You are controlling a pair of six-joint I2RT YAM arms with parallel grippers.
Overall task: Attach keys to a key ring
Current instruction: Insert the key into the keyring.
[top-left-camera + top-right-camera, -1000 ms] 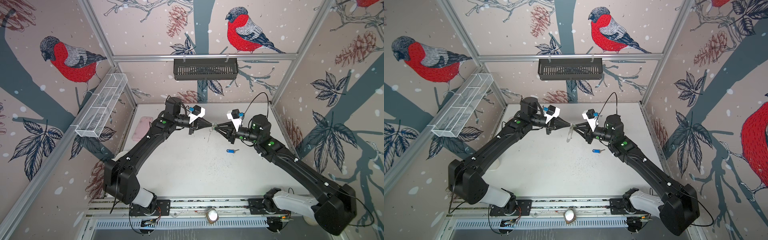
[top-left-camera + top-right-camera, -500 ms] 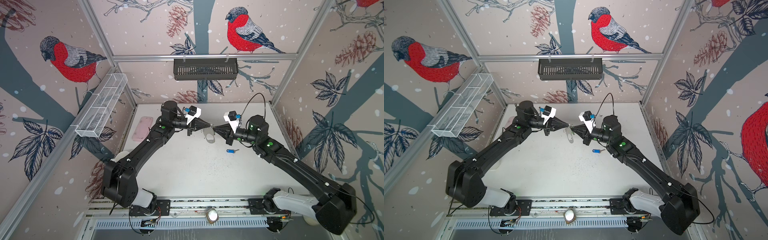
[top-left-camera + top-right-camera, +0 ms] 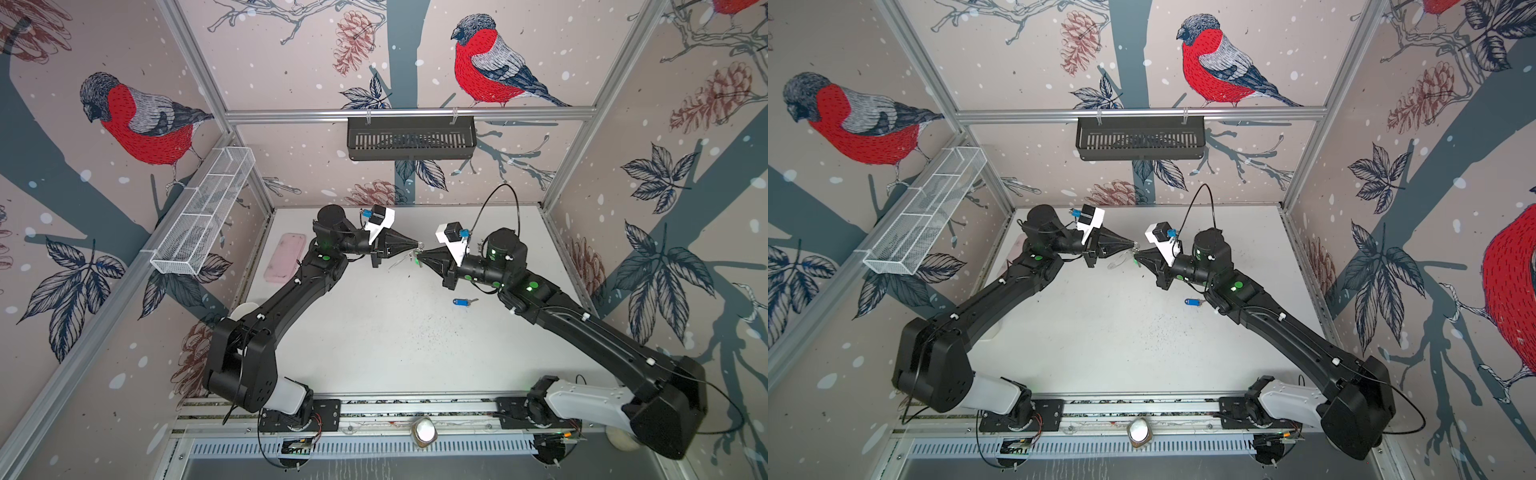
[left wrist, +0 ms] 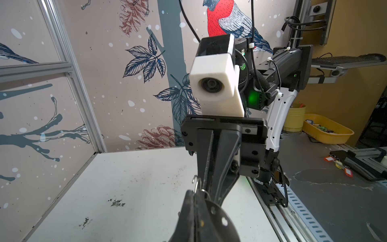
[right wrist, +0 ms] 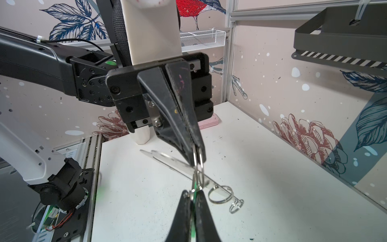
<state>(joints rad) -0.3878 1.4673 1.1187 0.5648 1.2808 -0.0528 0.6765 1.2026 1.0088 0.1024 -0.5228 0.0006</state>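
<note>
Right wrist view: the left gripper (image 5: 196, 156) is pinched tight on a thin wire ring (image 5: 199, 167) of the key ring (image 5: 178, 164), a flat grey metal plate hanging tilted above the white table (image 5: 251, 159), mid-far. The right gripper (image 5: 193, 193) is clamped on the green-tagged key (image 5: 194, 188). Only a green sliver shows and the blade is hidden. The blue-tagged key (image 3: 462, 302) lies on the table, nearer and right.
</note>
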